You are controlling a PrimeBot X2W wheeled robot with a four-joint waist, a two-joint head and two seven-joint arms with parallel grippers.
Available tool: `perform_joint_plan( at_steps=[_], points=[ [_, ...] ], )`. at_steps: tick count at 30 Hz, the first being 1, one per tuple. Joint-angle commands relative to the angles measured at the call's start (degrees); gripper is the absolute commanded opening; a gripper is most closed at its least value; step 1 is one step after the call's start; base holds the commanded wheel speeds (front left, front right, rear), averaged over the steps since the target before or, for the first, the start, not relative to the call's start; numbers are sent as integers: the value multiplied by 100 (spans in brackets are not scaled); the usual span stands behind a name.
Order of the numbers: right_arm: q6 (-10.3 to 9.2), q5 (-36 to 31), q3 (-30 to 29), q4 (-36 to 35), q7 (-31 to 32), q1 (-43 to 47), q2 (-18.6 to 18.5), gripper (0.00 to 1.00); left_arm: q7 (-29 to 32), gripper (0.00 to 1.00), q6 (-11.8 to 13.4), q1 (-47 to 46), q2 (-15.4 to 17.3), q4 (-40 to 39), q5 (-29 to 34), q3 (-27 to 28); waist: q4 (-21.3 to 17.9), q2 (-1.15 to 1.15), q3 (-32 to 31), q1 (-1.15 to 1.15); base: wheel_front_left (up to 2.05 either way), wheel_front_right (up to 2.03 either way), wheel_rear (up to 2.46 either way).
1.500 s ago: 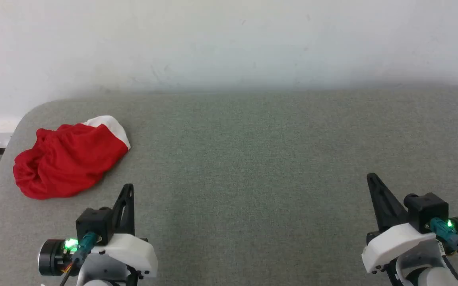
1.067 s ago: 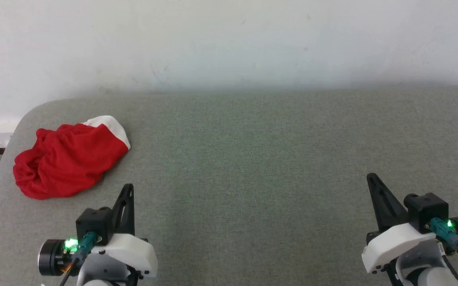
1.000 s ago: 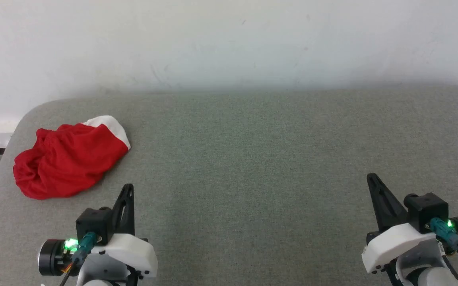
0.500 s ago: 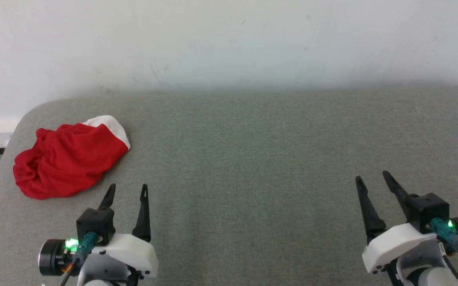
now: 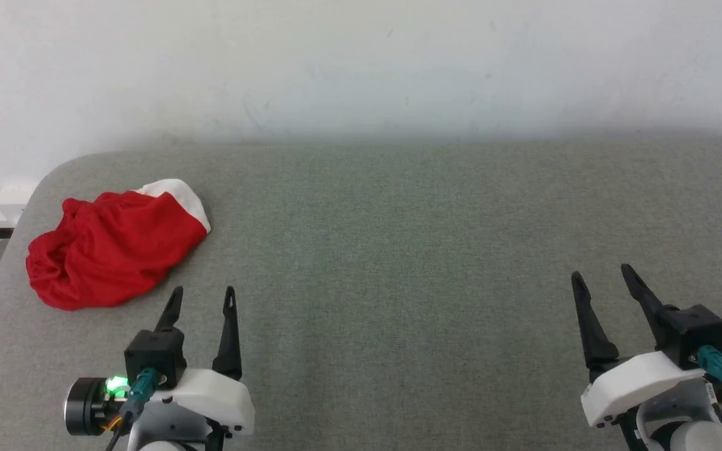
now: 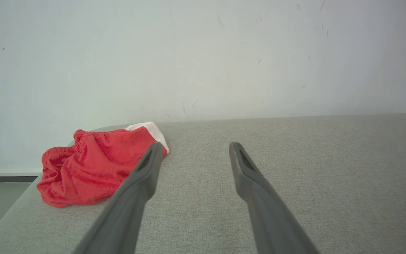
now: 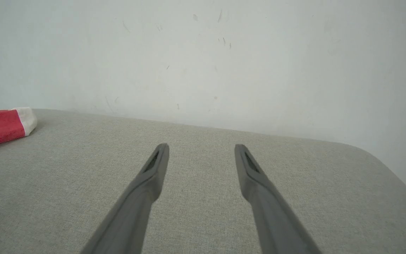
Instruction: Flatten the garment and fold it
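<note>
The shorts (image 5: 113,250) are lying bunched at the far left of the table (image 5: 398,250), long axis running near-left to far-right. My left gripper (image 5: 203,291), spread and empty, is waiting just near-right of them; my right gripper (image 5: 602,272), also spread and empty, is waiting well apart.

Grey fabric table (image 5: 436,213) against a plain, scuffed white wall (image 5: 361,62)

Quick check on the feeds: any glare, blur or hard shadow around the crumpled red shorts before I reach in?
Head view: soft, even light, no glare; the crumpled red mesh shorts read sharp, the far edge of the grey fabric table hazes into the white wall. Left wrist view: shorts crisp, faint shadow beneath. Right wrist view: evenly lit; shorts cropped at the left edge.
</note>
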Motion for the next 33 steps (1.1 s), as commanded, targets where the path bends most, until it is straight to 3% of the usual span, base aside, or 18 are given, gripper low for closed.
perform_joint_plan(
  at_steps=[1, 33],
  points=[
    [-2, 64, -34, -48, -55, 43, 5, 100, -64, 100, 67, -34, 34, -26, 25, -35, 27, 0, 7, 0, 0, 0, 0],
    [-5, 88, -35, -262, -426, 120, 11, 100, -435, 100, 650, -115, 72, -103, -59, -169, 1094, 0, 176, 0, 0, 0, 0]
  ],
)
